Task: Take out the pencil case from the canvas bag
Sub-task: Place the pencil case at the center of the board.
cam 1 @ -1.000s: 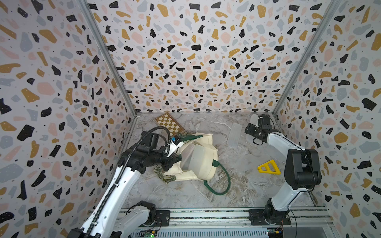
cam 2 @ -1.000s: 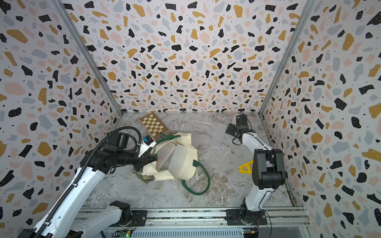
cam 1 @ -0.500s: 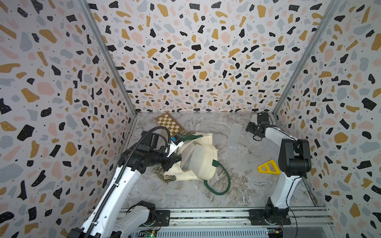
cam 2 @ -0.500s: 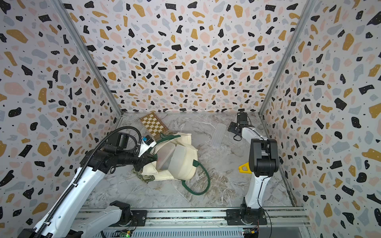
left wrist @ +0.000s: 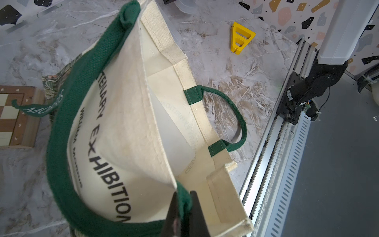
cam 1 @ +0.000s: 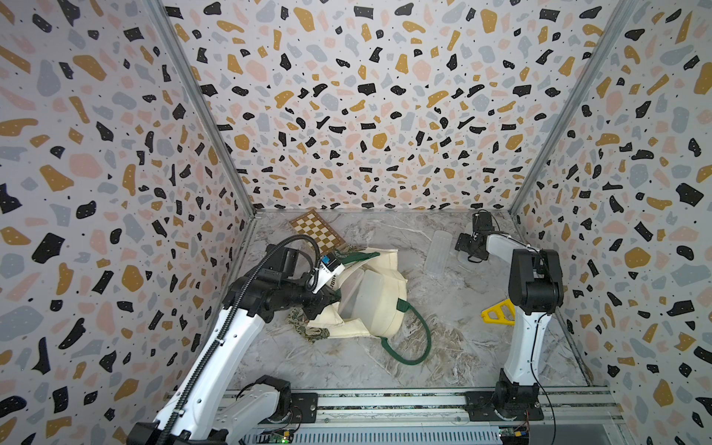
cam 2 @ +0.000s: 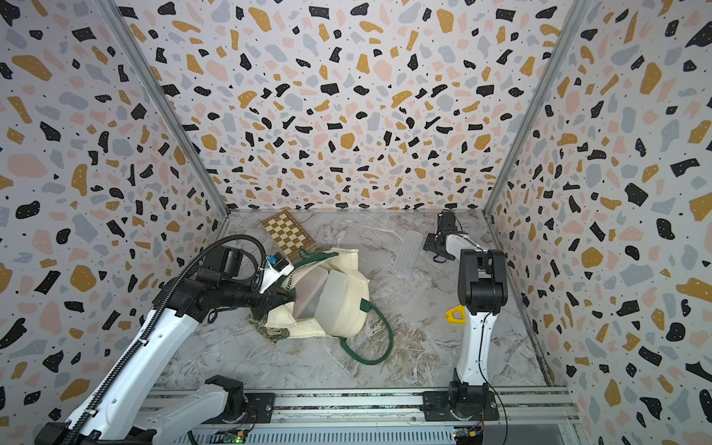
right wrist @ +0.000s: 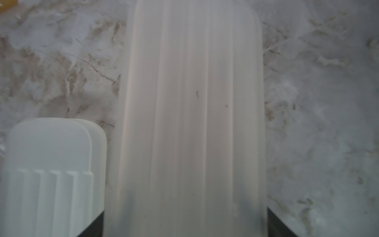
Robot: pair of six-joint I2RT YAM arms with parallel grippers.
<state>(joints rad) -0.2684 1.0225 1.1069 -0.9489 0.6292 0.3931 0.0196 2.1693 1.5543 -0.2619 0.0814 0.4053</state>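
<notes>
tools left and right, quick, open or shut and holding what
left tool: shut on the green handle of the canvas bag.
right tool: shut on the pencil case, across its width.

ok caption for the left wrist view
Left gripper pinching the canvas bag's green handle, holding the bag open on the marble table.

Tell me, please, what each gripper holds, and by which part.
The left gripper is shut on the canvas bag, by its green handle near the rim. The right gripper is shut on the pencil case, across its width.
</notes>
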